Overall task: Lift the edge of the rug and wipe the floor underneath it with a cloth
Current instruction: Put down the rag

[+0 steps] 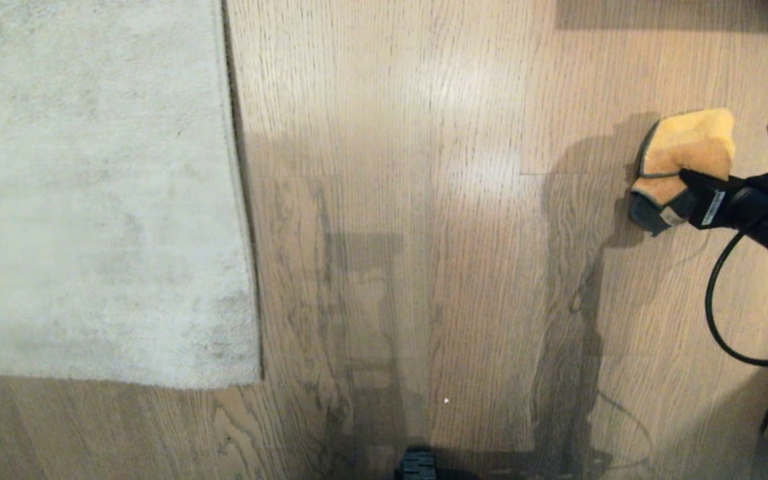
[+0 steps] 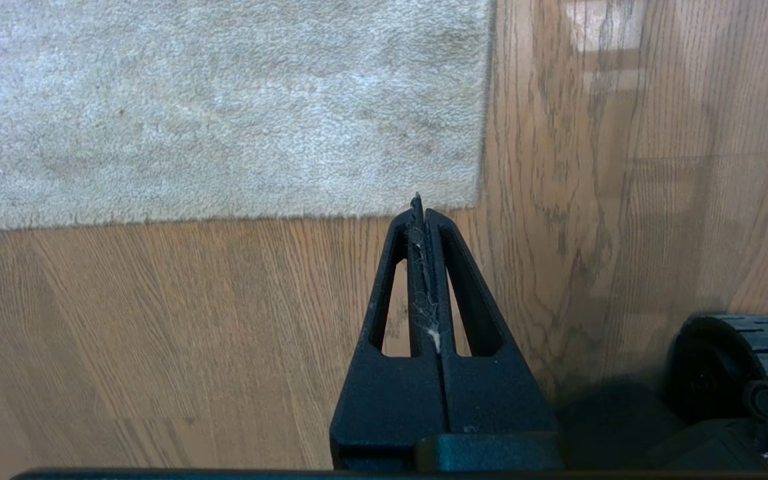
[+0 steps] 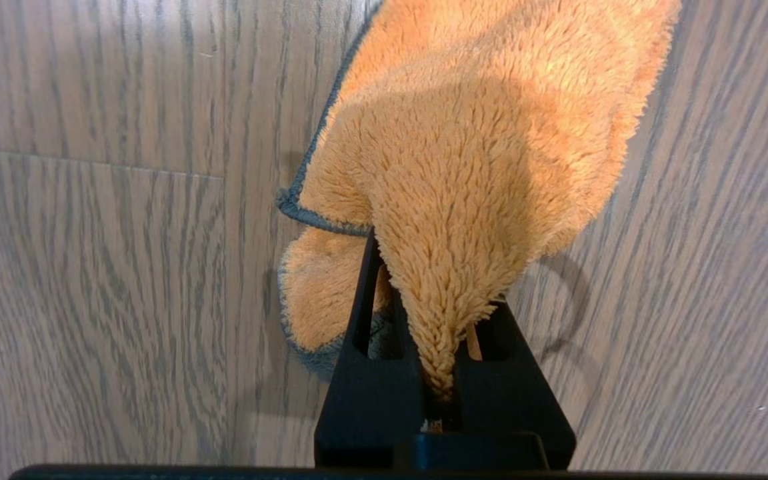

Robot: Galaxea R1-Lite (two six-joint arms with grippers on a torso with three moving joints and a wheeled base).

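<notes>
We see the rug edge (image 1: 245, 267) lying flat on the floor (image 1: 424, 200), its long border running away from the robot and ending in a near corner on the robot's left side of the head view; nothing touches it, and its pale grey pile faces up. The brown wood-grain planks around it carry a soft sheen and several shadows. Well apart from the rug, on the robot's right, the cloth (image 1: 681, 163) hangs bunched from the right gripper (image 1: 691, 190), orange-yellow fuzzy side showing and a dark grey hem along its left and lower folds. In the right wrist view we see the jaws pinched nearly together on a gathered fold of the cloth (image 3: 477, 187), with the rest of it spilling forward past the fingertips over the planks; whether its lower folds touch the floor or hang just above it we cannot tell from these views, though its shadow falls close beside it. A black cable (image 1: 724, 300) loops down from the right arm. The left gripper (image 2: 421, 207) shows in its own wrist view only, jaws pressed fully together on nothing, tips pointing at the rug's near corner (image 2: 471, 193), with a black ribbed wheel (image 2: 751, 367) of the base off to one side.
</notes>
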